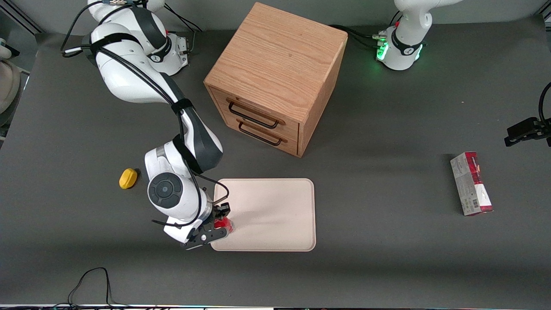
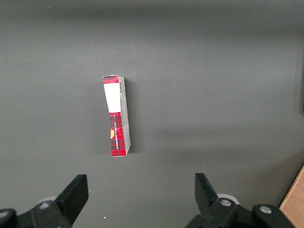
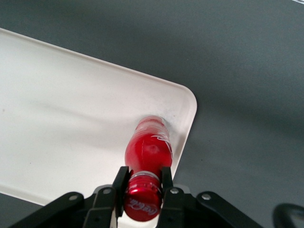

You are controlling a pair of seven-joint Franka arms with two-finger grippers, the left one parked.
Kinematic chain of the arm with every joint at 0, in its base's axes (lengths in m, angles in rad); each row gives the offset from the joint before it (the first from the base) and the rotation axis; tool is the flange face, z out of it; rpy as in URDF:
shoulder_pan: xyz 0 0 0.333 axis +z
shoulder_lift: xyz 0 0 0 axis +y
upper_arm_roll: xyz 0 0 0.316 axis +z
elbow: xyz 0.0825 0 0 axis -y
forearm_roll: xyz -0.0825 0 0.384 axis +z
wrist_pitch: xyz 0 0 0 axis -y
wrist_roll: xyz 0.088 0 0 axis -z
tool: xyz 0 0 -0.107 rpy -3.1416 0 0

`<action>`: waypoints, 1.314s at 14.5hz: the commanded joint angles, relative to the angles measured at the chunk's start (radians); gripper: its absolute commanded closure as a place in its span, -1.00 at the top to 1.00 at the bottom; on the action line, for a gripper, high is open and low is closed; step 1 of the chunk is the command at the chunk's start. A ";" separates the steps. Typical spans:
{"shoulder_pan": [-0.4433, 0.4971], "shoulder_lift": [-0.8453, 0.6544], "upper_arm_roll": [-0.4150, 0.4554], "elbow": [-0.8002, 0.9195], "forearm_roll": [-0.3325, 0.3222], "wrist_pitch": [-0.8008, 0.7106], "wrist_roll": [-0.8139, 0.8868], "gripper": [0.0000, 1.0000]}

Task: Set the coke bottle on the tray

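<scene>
The hand [image 1: 220, 222] is over the corner of the tray [image 1: 275, 202] that lies nearest the front camera at the working arm's end, and its two fingers [image 3: 119, 183] are closed on the neck of the coke bottle [image 3: 147, 149], just under the red cap. The bottle hangs cap-up between the fingers, its clear base over the tray surface close inside that rounded corner; whether the base touches the tray cannot be told. In the front view only a small patch of the bottle's red [image 1: 224, 224] shows past the wrist. The tray lies flat on the desk [image 1: 387, 258], nearer the front camera than the wooden drawer cabinet [image 1: 275, 77], with a strip of bare desk between them. The cabinet's two drawers, each with a dark handle, are shut and face the tray at an angle. A yellow lump [image 1: 128, 178] rests on the desk beside the working arm's wrist, apart from the tray and farther from the front camera than the hand. A red-and-white carton [image 1: 471, 184] lies on its side toward the parked arm's end of the desk, well apart from the tray. Apart from the bottle's corner, the tray surface is bare.
</scene>
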 commanded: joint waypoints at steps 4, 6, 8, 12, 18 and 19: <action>0.005 -0.037 -0.001 0.023 -0.016 -0.022 0.016 1.00; 0.004 -0.068 -0.001 0.023 -0.014 -0.088 0.020 1.00; 0.002 -0.124 -0.002 0.022 -0.011 -0.169 0.020 1.00; -0.013 -0.241 -0.007 0.022 -0.008 -0.363 0.039 1.00; -0.013 -0.472 -0.091 -0.144 -0.005 -0.454 0.030 1.00; -0.027 -0.517 -0.094 -0.183 -0.005 -0.457 0.027 1.00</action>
